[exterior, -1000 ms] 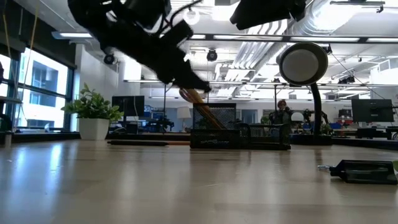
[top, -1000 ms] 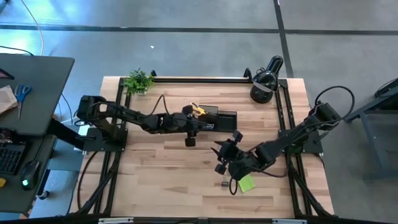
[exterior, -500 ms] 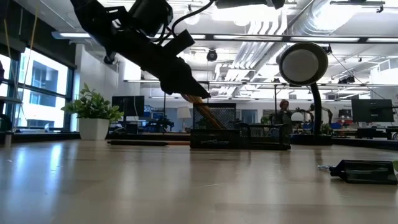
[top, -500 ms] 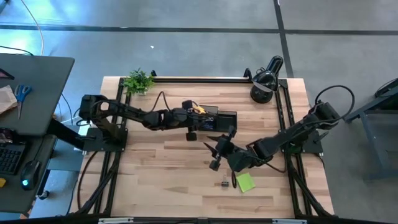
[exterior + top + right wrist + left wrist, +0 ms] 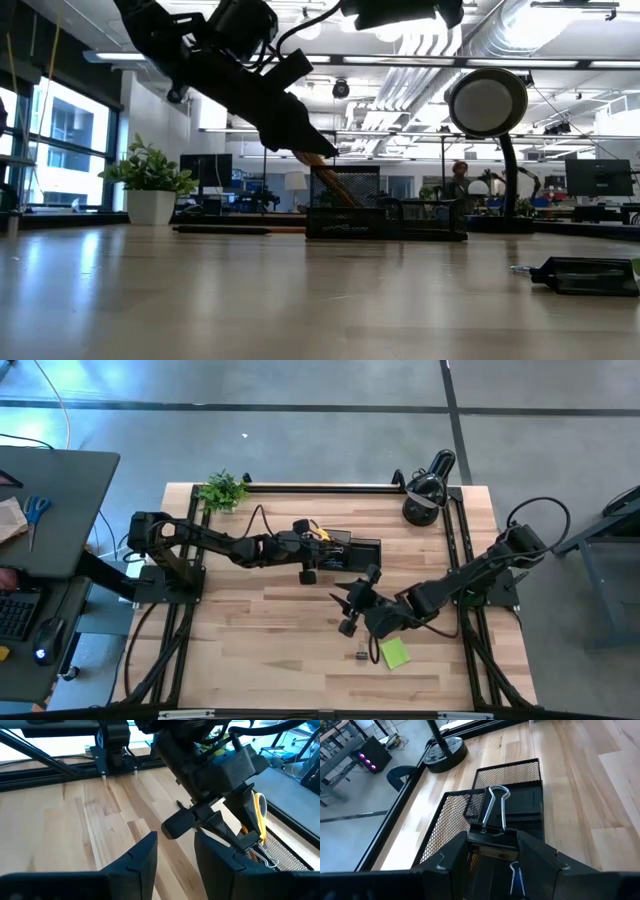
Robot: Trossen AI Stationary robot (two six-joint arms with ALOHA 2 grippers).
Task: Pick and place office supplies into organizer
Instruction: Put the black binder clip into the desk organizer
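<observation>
While the left hand (image 5: 492,851) grips one binder clip (image 5: 491,818) over the organizer (image 5: 520,785), the right hand (image 5: 175,851) hangs released; one sticky-note pad (image 5: 395,652) lies on the bench (image 5: 260,630).

1. Organizer (image 5: 352,550) sits mid-table, toward the far edge.
2. Left gripper (image 5: 492,851) is above the organizer's left end, clamped on a binder clip (image 5: 492,815).
3. Scissors (image 5: 318,536) stand in the organizer's left end, just beside that gripper.
4. Pencils (image 5: 338,187) lean inside the organizer's taller section.
5. Right gripper (image 5: 352,600) is in front of the organizer, over bare table, fingers apart.
6. Sticky pad (image 5: 396,653) lies near the front edge, right of centre.
7. A second clip (image 5: 361,654) lies just left of the pad.
8. Lamp (image 5: 424,490) stands at the far right corner.
9. Plant (image 5: 222,490) stands at the far left corner.
</observation>
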